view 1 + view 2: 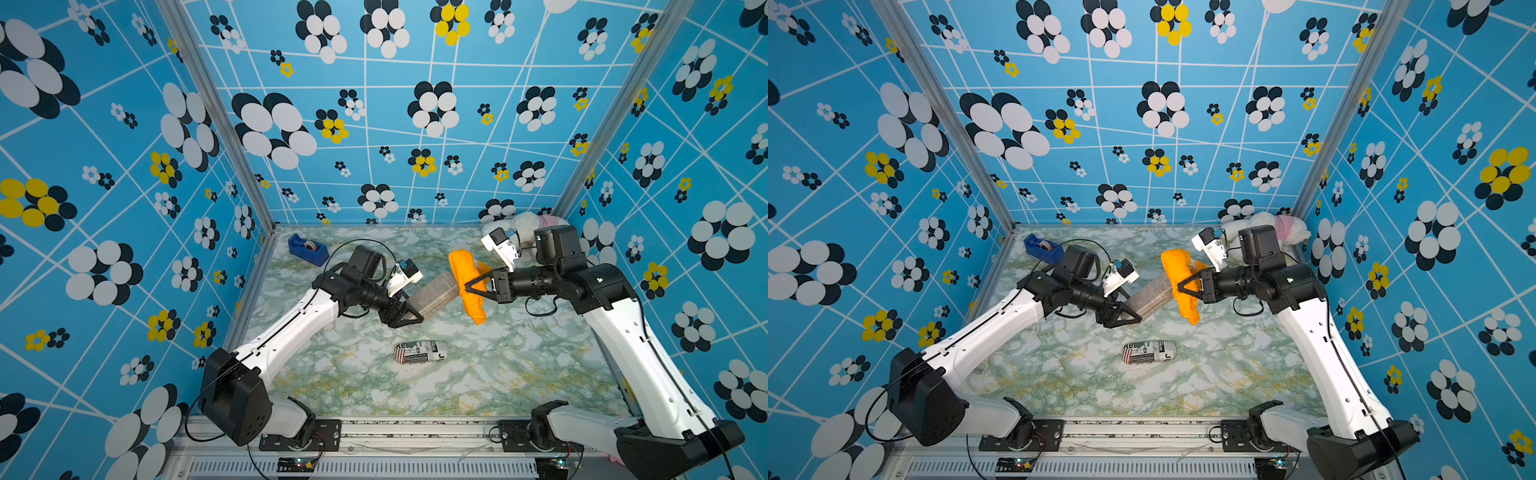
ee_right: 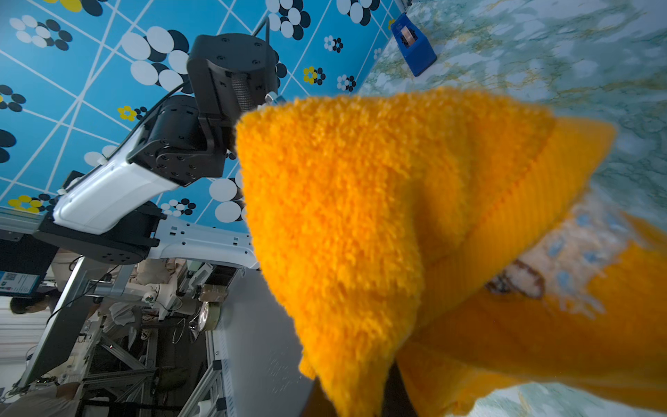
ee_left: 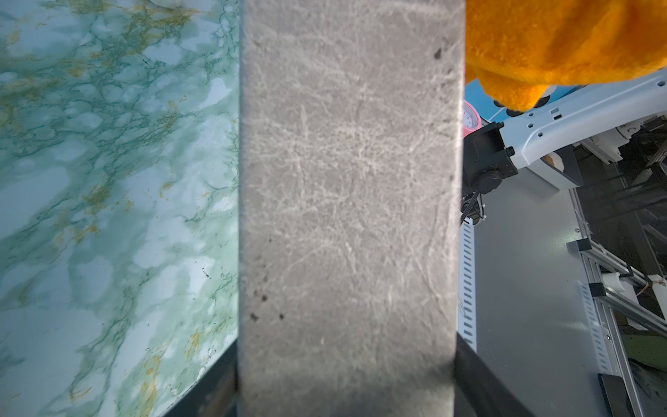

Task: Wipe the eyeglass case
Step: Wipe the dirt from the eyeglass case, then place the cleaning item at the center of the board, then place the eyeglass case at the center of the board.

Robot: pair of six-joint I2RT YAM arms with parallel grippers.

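The grey eyeglass case (image 3: 346,180) fills my left wrist view. It runs straight out from my left jaws, which are clamped on its near end with a finger on each long side. In a top view the case is held slanted over the middle of the surface (image 1: 498,374). Its far end points toward the far right corner and meets the orange cloth (image 1: 463,266). My right jaws are clenched tight on that cloth, which is bunched and spills out on both sides of them. Nearer the front edge a newsprint-patterned pouch (image 1: 420,352) lies flat, apart from both arms. A blue tape dispenser (image 1: 307,248) sits in the far left corner and a pale plush toy (image 1: 525,222) in the far right.
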